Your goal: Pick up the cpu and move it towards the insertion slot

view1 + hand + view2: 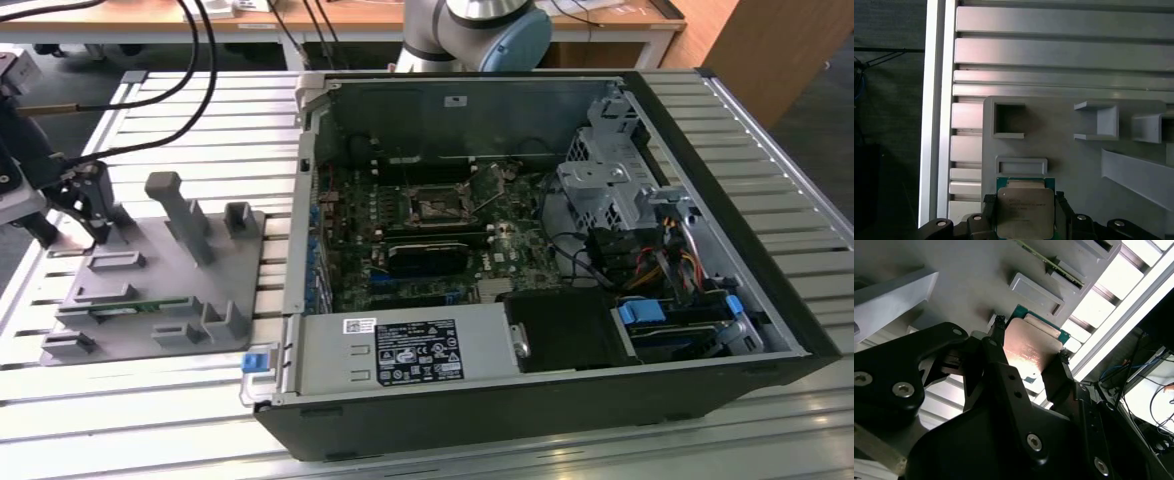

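Observation:
The cpu is a small square chip with a shiny metal top and a green rim. In both wrist views it sits between my gripper's two black fingers, which press on its opposite edges. My gripper is shut on it over the far corner of the gray plastic tray, at the exterior view's left. I cannot tell whether the chip still rests on the tray. The insertion slot is a dark square socket on the green board inside the open computer case, well to the right.
The open computer case has raised walls around the board. A long black block lies just in front of the socket. The tray carries upright posts and a thin green memory stick. Slatted aluminium table lies underneath.

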Controlling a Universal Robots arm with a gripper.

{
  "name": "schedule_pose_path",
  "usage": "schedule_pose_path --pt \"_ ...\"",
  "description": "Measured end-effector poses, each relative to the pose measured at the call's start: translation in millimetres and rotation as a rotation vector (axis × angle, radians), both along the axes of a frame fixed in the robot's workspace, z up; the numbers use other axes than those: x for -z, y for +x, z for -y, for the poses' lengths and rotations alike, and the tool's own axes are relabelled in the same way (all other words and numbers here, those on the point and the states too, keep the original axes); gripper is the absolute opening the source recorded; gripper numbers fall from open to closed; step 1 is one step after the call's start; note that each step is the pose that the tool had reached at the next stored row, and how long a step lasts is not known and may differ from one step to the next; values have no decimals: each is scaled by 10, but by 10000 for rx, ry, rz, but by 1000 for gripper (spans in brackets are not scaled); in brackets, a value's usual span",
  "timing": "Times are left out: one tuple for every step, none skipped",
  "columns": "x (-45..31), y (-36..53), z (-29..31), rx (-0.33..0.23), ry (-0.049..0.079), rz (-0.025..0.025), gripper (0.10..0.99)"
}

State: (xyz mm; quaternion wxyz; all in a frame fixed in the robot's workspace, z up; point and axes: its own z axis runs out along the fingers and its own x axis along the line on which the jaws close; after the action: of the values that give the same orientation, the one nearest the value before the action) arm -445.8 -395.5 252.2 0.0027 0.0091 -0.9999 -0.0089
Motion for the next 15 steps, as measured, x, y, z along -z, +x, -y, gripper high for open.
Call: schedule_pose_path --pt "-11 0 0 0 0 0 545" --pt "-22 0 0 0 0 0 545" --pt "-35 0 0 0 0 1 545" --pt "-48 0 -1 1 0 0 545" --pt "-63 0 -1 0 -1 -1 545" --pt "-76 0 -2 1 -3 0 545" --pt "-89 0 -3 1 -5 -1 545" --pt "-102 0 -4 1 -6 -1 545" --pt "-115 0 -5 0 -7 0 545" --pt "-128 0 -6 0 -8 1 545" --pt "-143 0 -7 1 -10 0 545" --pt "-157 0 -8 1 -12 0 545" --pt "-170 0 -9 0 -13 0 545" --pt "-182 0 -9 0 -13 0 545" --pt "-192 0 -10 0 -13 0 545"
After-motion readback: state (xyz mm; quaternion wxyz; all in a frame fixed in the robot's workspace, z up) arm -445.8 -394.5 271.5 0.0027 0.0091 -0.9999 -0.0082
